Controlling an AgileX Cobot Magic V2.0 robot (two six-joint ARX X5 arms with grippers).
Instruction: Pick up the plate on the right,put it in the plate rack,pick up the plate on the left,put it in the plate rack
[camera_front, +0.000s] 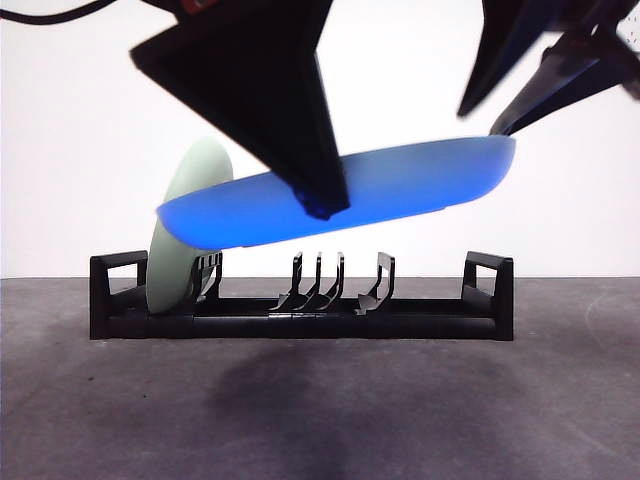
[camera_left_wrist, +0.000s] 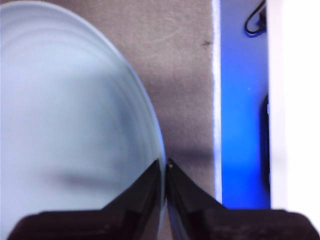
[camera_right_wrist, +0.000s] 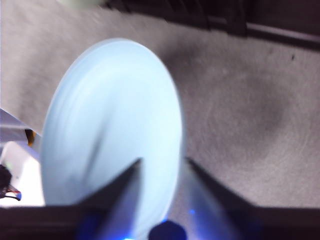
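Two plates were in play: the pale green plate stood upright in the plate rack near one end, and the blue plate hung tilted above the rack's middle. I saw the left gripper pinching its rim, while the right gripper sat spread around the plate's opposite edge.

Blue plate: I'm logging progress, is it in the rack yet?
Out. The blue plate hangs nearly flat above the plate rack, clear of its dividers, rim clamped in the left gripper.
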